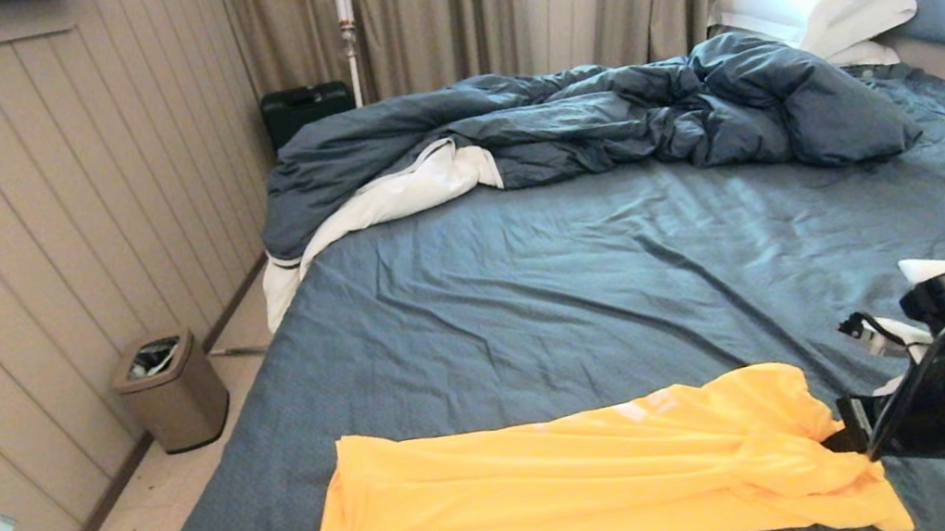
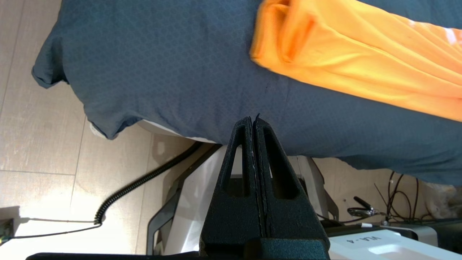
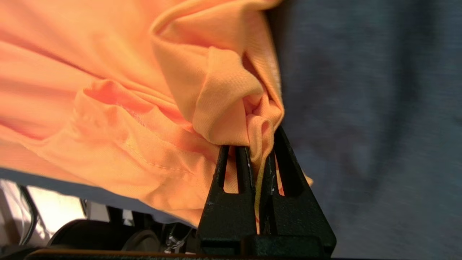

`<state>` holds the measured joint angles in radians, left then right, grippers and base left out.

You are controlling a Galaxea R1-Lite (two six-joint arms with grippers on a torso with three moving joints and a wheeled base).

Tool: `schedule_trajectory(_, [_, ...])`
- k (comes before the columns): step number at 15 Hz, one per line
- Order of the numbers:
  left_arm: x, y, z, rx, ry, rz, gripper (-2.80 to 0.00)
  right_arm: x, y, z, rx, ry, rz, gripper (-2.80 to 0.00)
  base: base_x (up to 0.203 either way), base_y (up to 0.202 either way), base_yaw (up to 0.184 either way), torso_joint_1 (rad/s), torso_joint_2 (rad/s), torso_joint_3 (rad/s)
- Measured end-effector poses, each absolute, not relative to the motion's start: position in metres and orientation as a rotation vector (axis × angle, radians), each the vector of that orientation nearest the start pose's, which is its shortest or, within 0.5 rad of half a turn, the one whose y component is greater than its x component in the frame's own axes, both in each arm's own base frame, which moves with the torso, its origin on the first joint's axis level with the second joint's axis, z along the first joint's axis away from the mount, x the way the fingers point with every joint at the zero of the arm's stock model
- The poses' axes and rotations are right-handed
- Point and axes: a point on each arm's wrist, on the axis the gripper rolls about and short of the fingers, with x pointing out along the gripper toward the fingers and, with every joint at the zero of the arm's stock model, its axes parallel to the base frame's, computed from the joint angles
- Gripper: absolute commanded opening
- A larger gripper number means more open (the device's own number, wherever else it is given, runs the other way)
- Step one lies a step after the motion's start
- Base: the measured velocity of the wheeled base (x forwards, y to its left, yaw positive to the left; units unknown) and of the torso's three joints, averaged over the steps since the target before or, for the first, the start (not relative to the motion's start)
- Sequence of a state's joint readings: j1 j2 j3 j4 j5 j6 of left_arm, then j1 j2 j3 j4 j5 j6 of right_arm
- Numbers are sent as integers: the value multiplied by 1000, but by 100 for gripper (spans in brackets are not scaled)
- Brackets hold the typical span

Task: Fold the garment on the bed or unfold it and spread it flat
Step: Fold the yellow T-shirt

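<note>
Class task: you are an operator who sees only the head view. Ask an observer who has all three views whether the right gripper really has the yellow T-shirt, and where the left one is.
Operator: Is the right gripper gripping cloth?
Observer: Yes. The right gripper is shut on a bunched fold of the garment.
Operator: And the left gripper?
Observer: The left gripper is shut on nothing.
Operator: Where is it?
Observer: Beside the bed, near the corner, apart from the shirt.

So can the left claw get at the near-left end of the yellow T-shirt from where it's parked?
Probably yes: left claw, shut, hangs off the bed's edge; only bare sheet lies before the yellow T-shirt.
</note>
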<state>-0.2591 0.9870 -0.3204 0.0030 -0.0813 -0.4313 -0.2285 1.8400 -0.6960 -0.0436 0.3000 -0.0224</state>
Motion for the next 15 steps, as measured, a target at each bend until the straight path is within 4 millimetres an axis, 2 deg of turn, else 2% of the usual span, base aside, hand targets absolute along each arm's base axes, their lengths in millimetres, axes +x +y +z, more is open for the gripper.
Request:
schedule_trajectory(8, [97, -29, 140, -368, 735, -215, -280, 247, -105, 95, 263, 946, -68, -280, 0, 0, 0, 0, 0, 0])
schedule_trajectory(15, [106, -31, 143, -365, 749, -212, -280, 228, -173, 123, 242, 853, -253, -280, 0, 0, 0, 0, 0, 0])
